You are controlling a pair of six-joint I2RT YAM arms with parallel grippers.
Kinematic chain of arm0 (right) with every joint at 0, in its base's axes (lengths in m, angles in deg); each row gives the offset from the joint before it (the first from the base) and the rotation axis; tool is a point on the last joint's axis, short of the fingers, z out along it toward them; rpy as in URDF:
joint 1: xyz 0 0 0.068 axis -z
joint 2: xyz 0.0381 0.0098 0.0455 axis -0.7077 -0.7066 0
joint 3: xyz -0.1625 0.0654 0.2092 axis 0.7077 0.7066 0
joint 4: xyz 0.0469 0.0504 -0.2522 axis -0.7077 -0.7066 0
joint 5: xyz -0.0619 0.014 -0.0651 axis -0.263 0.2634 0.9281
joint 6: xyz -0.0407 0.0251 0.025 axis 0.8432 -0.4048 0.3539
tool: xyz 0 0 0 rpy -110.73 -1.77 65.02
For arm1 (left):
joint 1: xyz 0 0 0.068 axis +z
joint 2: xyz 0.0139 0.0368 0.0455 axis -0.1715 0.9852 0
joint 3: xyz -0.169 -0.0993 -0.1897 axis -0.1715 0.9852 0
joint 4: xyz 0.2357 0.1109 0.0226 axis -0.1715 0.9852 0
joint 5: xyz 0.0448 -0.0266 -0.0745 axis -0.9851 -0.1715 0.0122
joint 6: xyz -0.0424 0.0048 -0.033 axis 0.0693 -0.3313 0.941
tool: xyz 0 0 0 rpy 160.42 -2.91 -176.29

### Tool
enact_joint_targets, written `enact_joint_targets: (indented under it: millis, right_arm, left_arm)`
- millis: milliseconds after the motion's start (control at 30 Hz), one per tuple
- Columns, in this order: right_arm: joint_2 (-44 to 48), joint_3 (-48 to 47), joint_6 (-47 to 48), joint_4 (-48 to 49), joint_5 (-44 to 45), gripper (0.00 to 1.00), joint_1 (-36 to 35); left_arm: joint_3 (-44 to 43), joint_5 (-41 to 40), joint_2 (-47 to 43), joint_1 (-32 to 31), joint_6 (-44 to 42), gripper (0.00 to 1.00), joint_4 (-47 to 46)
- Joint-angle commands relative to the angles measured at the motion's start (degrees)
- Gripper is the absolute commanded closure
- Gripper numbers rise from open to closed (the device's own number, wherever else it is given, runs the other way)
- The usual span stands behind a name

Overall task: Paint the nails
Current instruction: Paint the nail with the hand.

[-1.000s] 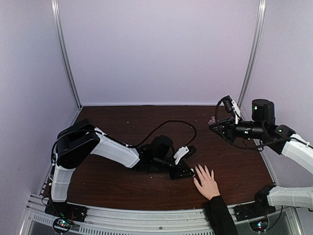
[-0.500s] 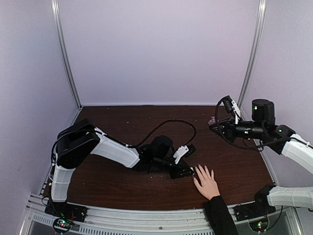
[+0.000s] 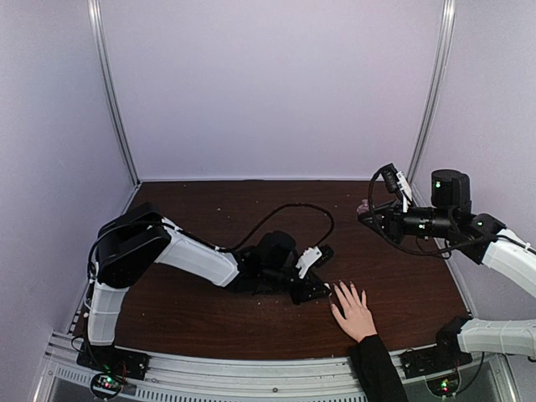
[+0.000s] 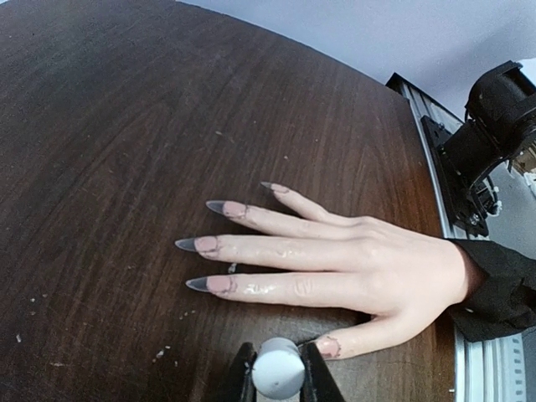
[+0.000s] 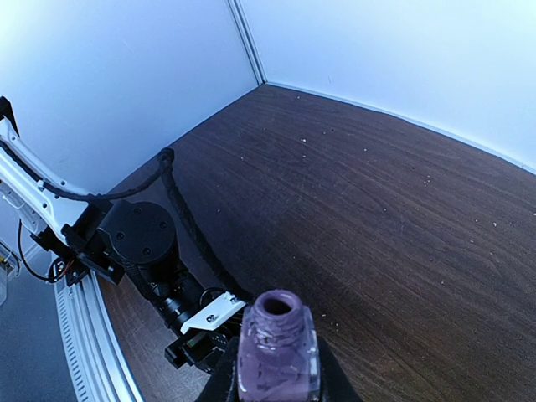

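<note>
The nails: where do they lie, and why is the hand posed so? (Student)

They tip five spread fingers laid palm-down on the table, near its front edge, with a black sleeve behind the wrist. The spread probably gives each nail its own clear approach. The nails are long and taper to points, pink at the base and smoky grey toward the tips. The skin is pale with a wet-looking sheen. (Tutor)

What has the left gripper got? (Student)

Its jaws are closed tight on a small pale cap, round and matte. The left wrist view shows the cap end-on, just beside the thumb nail. Whatever hangs beneath the cap is hidden, so a brush cannot be confirmed. The low reach across the table suggests that the thumb nail is the one in hand. (Tutor)

And the right gripper? (Student)

It is clamped fully about a square-shouldered clear bottle, tinted purple, with its round neck uncapped. The bottle is held neck uppermost above the table, well apart from the hand. This is presumably so that nothing spills and the neck is free for dipping. (Tutor)

The surroundings? (Student)

The table is dark brown wood grain with pale specks. A black cable loops beyond the left arm, and the walls are plain and pale. (Tutor)
</note>
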State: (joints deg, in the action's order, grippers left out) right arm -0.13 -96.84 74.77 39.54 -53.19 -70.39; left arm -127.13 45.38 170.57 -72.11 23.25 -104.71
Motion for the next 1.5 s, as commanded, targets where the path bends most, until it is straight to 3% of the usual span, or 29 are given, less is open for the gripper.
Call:
enact_joint_targets:
  millis: [0,633,967,1467]
  right_arm:
    - [0.1,0.3,-0.3,1.7,0.1,1.00,0.3]
    - [0.4,0.3,-0.6,2.2,-0.6,1.00,0.3]
    - [0.3,0.3,-0.5,2.3,-0.8,1.00,0.4]
    - [0.1,0.3,-0.6,2.3,-0.8,1.00,0.3]
  left_arm:
    - [0.8,-2.0,-0.7,0.5,0.8,1.00,-3.4]
    - [9.0,-3.0,-6.6,0.4,0.7,1.00,-13.8]
    - [4.8,3.6,-4.0,-0.4,0.5,1.00,-10.7]
    - [1.7,4.3,-1.4,-0.8,0.3,1.00,-6.8]
